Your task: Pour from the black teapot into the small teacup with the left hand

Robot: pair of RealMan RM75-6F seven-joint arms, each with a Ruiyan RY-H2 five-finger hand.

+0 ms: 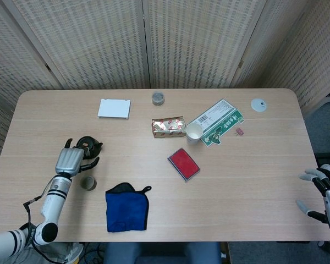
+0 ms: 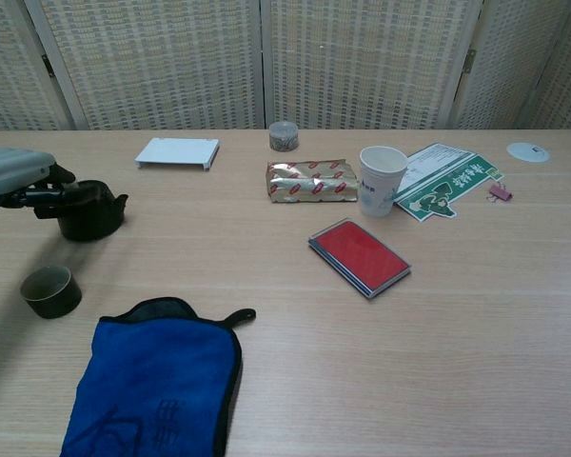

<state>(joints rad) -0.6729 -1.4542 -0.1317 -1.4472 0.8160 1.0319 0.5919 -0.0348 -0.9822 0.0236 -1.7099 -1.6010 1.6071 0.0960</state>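
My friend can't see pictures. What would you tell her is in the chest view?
A robot hand reaches in from the left and touches a black teapot on a wooden table, with a small teacup just in front. Nearby lie a blue cloth, a red case, a paper cup and a foil packet.

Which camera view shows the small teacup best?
The chest view: the teacup stands unobstructed in the near left, its open mouth and side visible. In the head view the teacup looks small, seen from above beside the left arm.
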